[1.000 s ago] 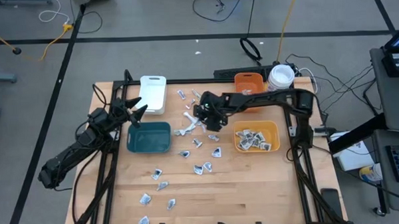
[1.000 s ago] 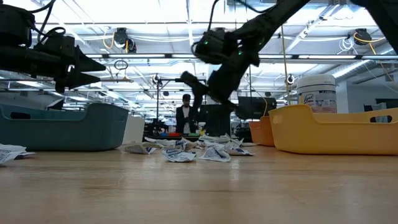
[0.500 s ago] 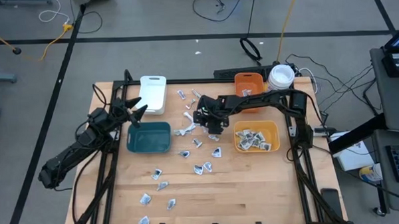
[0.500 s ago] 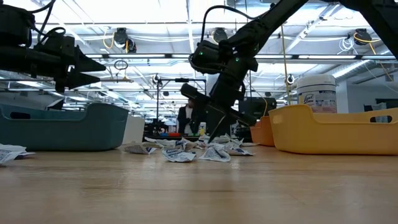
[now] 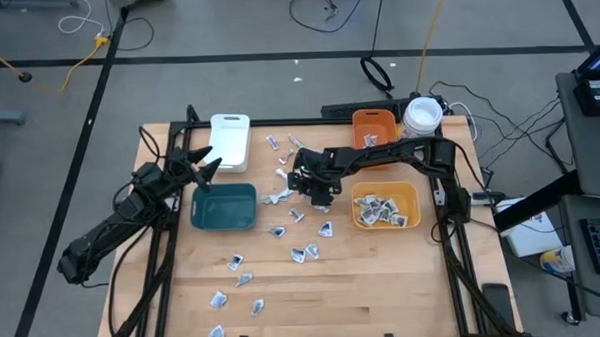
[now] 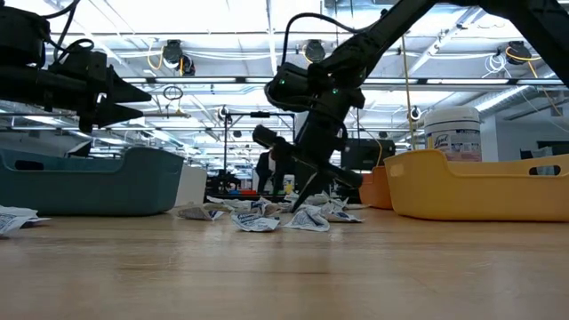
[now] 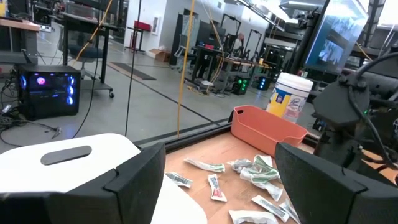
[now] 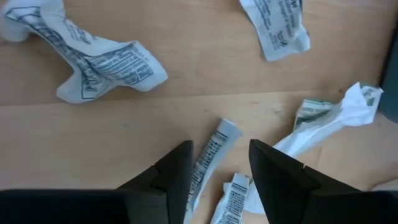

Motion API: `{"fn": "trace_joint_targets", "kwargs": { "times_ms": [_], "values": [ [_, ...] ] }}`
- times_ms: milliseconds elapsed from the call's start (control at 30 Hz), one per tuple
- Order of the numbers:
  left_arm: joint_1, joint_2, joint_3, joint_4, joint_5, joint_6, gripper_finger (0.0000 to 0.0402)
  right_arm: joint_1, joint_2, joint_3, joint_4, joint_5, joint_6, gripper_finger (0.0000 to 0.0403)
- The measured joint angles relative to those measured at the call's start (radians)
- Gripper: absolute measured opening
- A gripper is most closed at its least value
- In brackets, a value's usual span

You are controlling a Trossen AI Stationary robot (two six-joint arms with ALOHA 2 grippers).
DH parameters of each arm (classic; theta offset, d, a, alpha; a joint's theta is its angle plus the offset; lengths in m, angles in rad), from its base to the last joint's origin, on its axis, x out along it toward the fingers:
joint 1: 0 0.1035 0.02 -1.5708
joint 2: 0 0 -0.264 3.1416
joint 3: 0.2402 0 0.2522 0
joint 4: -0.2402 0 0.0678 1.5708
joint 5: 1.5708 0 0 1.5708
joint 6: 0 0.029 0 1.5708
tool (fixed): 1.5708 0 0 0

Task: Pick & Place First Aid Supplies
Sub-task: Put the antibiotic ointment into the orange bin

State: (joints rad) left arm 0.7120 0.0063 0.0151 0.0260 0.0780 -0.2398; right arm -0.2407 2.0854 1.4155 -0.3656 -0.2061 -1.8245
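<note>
Small white printed packets [image 5: 300, 217] lie scattered over the middle and near left of the table. My right gripper [image 8: 219, 154] hangs open just above the middle cluster, pointing steeply down. Its two fingers stand on either side of a narrow wrapped strip [image 8: 211, 152] that lies flat on the wood, with crumpled packets [image 8: 99, 62] around it. In the low view the right gripper [image 6: 302, 191] is close over the packets [image 6: 307, 218]. My left gripper [image 5: 206, 164] waits open and level above the near left corner of the white bin, holding nothing.
A yellow bin [image 5: 409, 193] at the right holds several packets. A white bin [image 5: 231, 141], an orange bin [image 5: 374, 124] and a round white-lidded tub [image 5: 423, 114] stand along the far edge. More packets [image 5: 234, 281] lie toward the near left.
My right gripper has sunk toward the packets in the middle of the table, tipping a little steeper and rolling slightly; its fingertips now hang just over the cluster. The packets have not moved.
</note>
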Motion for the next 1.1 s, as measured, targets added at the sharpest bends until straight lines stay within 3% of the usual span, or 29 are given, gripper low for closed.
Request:
{"fn": "trace_joint_targets", "kwargs": {
  "times_ms": [200, 467, 900, 1100],
  "values": [
    [0.0, 0.0, 0.0, 0.0, 0.0, 0.0, 0.0305, 0.005, 0.003, -0.002, -0.01, 0.003, 0.031, 0.0104],
    [0.0, 0.0, 0.0, 0.0, 0.0, 0.0, 0.0306, 0.005, 0.004, -0.004, -0.031, 0.003, 0.188, 0.0009],
    [0.0, 0.0, 0.0, 0.0, 0.0, 0.0, 0.0305, 0.023, -0.05, -0.01, -0.017, 0.07, 0.469, 0.0002],
    [0.0, 0.0, 0.0, 0.0, 0.0, 0.0, 0.0306, 0.016, -0.121, -0.008, -0.014, 0.158, 0.716, 0.0001]
  ]
}}
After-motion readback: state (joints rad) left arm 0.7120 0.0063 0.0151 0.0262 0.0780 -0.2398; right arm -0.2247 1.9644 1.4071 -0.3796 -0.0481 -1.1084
